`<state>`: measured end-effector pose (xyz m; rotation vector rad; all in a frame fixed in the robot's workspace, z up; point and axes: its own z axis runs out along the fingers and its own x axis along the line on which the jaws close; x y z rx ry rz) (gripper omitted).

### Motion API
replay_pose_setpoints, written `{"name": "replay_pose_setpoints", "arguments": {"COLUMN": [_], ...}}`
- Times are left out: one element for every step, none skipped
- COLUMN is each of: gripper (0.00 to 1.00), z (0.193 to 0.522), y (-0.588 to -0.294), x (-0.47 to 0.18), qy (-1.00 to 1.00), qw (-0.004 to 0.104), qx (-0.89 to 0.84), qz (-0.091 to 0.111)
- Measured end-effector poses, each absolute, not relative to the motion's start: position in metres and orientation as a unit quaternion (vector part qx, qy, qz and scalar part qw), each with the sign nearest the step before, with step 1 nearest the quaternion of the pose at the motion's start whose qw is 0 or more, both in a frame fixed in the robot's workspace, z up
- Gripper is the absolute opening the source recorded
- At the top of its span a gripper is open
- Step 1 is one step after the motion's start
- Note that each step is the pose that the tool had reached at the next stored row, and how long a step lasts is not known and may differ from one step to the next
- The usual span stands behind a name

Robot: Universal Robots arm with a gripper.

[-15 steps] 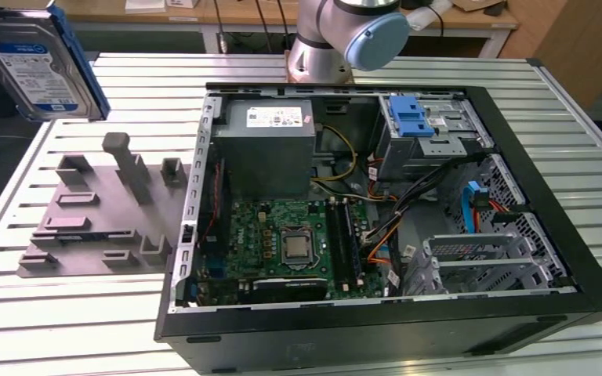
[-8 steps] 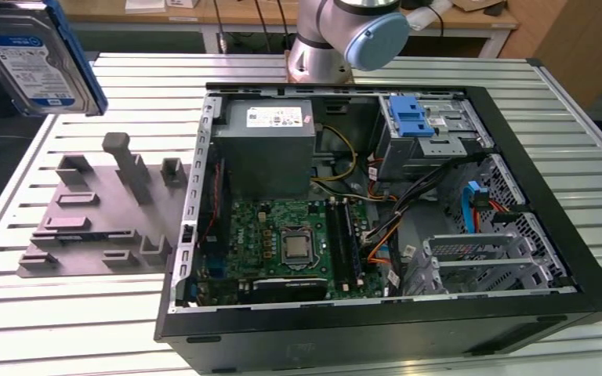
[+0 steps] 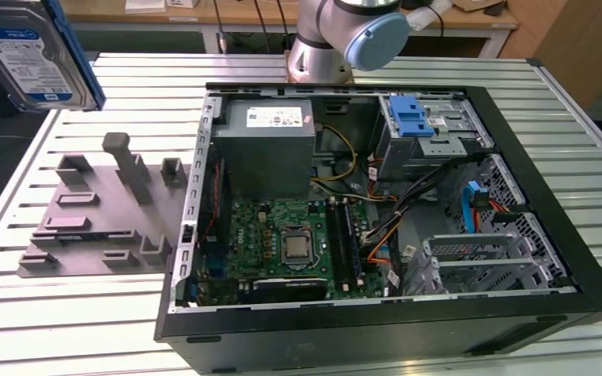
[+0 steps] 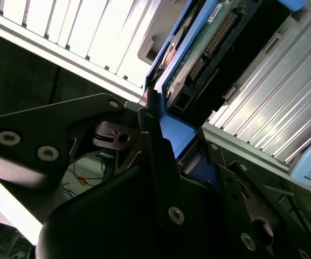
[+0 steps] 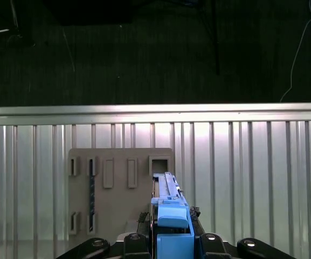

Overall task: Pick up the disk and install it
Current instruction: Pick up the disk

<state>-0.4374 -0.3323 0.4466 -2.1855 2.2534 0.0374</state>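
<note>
Clamping the disk [image 3: 31, 61], the tool [image 5: 172, 240] hangs above the grey fixture [image 3: 81, 213] beside the case [image 3: 385, 335].

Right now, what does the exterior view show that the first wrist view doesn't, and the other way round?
The exterior view gives the open computer case, with its motherboard and grey power supply. It also gives the labelled face of the disk, held high at the exterior view's left. The first wrist view gives the hand shut on the disk, seen edge-on with its blue carrier frame toward the camera. Both show the disk, the grey fixture board and the slatted table.
</note>
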Motion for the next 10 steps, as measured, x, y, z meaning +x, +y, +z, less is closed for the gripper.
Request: {"name": "replay_pose_setpoints", "arguments": {"gripper": [0.36,0.36,0.36,0.36,0.36,0.36,0.36,0.36,0.36,0.36], "z": [0.4475,0.4485,0.4495,0.4505,0.4515,0.4524,0.4533,0.4543,0.4552,0.4561], "y": [-0.3323,-0.3323,-0.3323,-0.3323,-0.3323,-0.3323,-0.3323,-0.3323,-0.3323,-0.3323], "x": [-0.4374,-0.4374,-0.4374,-0.4374,-0.4374,-0.4374,-0.4374,-0.4374,-0.4374,-0.4374], "qy": [0.718,0.718,0.718,0.718,0.718,0.718,0.718,0.718,0.718,0.718], "qw": [0.001,0.001,0.001,0.001,0.001,0.001,0.001,0.001,0.001,0.001], "qx": [-0.696,-0.696,-0.696,-0.696,-0.696,-0.696,-0.696,-0.696,-0.696,-0.696], "qz": [0.012,0.012,0.012,0.012,0.012,0.012,0.012,0.012,0.012,0.012]}}
